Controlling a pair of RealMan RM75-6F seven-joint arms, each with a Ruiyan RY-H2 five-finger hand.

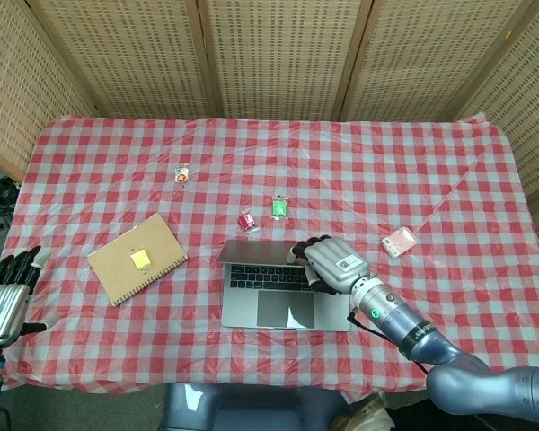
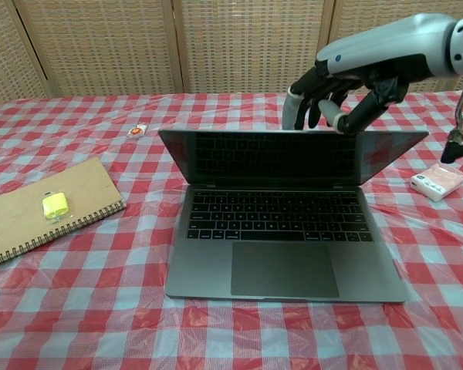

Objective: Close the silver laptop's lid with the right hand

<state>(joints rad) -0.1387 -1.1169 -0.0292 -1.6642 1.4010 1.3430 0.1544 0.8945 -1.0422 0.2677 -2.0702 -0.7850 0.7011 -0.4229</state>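
Observation:
The silver laptop [image 2: 282,266] lies at the middle of the checked table, also seen from above as the laptop [image 1: 283,303]. Its lid [image 2: 293,154] leans well forward over the keyboard, roughly half way down. My right hand [image 2: 336,96] rests on the lid's top edge with bent fingers [image 2: 295,108] pressing on its back. In the head view the right hand [image 1: 331,266] covers the lid's right part. My left hand [image 1: 2,301] hangs off the table's left front corner, fingers apart and holding nothing.
A brown spiral notebook [image 2: 38,208] with a small yellow packet lies left of the laptop. A pink packet [image 2: 437,181] sits to the right. Small red [image 1: 247,220], green [image 1: 280,207] and orange [image 1: 182,173] items lie behind the laptop. Wicker screens stand at the back.

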